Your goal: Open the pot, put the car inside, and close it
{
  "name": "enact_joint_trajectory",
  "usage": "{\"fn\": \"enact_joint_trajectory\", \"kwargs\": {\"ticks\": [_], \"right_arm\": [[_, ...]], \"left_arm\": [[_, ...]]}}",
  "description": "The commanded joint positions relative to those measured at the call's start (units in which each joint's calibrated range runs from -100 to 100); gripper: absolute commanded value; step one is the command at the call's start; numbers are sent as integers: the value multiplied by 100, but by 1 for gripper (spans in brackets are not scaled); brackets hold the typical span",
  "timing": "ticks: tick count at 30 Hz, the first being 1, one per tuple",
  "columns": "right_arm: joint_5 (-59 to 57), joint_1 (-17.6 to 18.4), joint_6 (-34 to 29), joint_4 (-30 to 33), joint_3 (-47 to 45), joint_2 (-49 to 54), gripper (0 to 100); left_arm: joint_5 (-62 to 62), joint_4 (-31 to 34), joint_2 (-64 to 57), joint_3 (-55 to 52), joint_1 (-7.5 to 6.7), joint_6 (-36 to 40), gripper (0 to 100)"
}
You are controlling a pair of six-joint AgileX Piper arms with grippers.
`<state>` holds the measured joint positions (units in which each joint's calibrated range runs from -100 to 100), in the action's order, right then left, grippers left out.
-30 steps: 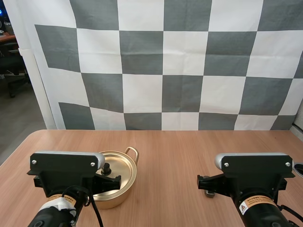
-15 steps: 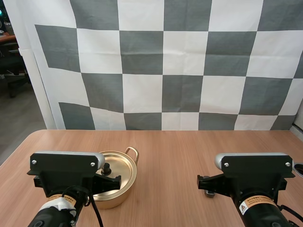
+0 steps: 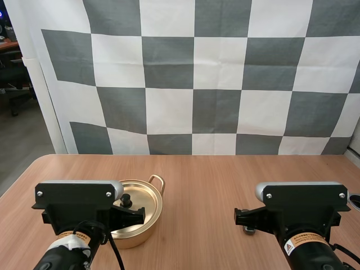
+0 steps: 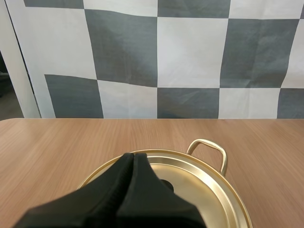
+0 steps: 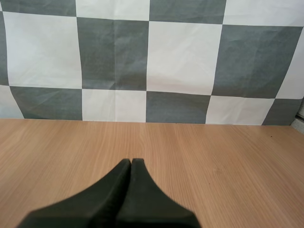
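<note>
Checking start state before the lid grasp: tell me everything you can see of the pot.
The pot is round, shallow, shiny brass-coloured metal. It stands upright on the wooden table, at my left side. Its lid is on, with a small black knob at the centre. One loop handle sticks out on the far side; the near side is hidden. My left gripper, shut, points over the lid toward the knob; contact cannot be told.

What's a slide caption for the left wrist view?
Shut left gripper hovering over the lidded gold pot on the wooden table.
</note>
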<state>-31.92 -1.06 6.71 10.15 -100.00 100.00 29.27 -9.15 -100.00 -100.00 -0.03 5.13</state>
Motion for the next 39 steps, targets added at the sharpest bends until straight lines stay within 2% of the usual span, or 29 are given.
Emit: {"fn": "enact_joint_trajectory", "kwargs": {"ticks": [1,7,12,24,26,31,39], "right_arm": [[5,-5,-3,2,0,0,0],[29,-5,-3,2,0,0,0],[269,-5,-3,2,56,0,0],[249,-5,-3,2,2295,0,0],[60,-5,-3,15,2570,0,0],[-1567,-5,-3,-52,3088,0,0],[-1433,-5,-3,-214,3107,0,0]], "left_arm": [[-1,15,0,0,-5,-1,0],[-1,46,0,0,-5,-1,0],[-1,415,0,43,-5,-10,0],[55,829,0,1790,-5,-19,0],[300,1001,0,2070,-5,-19,0],[1706,1053,0,2613,-5,-19,0],[2075,1095,0,2697,-5,-155,0]]}}
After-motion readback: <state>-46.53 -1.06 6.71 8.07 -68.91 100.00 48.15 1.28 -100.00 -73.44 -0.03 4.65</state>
